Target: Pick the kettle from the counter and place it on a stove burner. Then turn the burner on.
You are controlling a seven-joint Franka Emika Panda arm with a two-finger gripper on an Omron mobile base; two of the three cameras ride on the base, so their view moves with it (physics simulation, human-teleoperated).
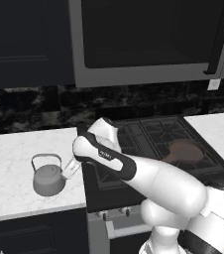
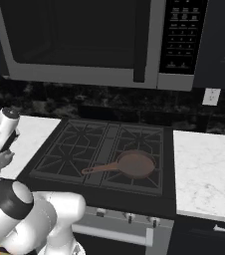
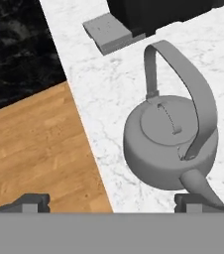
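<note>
1. Hand view: grey squat kettle (image 3: 171,144) with arched handle and short spout sits upright on the counter (image 3: 109,94), near its front edge.
2. Gripper (image 3: 113,202) hovers above with jaws spread wide, holding nothing.
3. Pan (image 2: 134,165) lies on the stove (image 2: 69,149), well apart.

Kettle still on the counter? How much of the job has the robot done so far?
Nothing is finished yet. The kettle sits on the white counter, not on the stove burner. In hand: the gripper is open and close to the kettle, its fingertips apart at the bottom of the hand view, gripping nothing. Left to do: grab the kettle, carry it to a free burner beside the frying pan, then turn that burner on.
</note>
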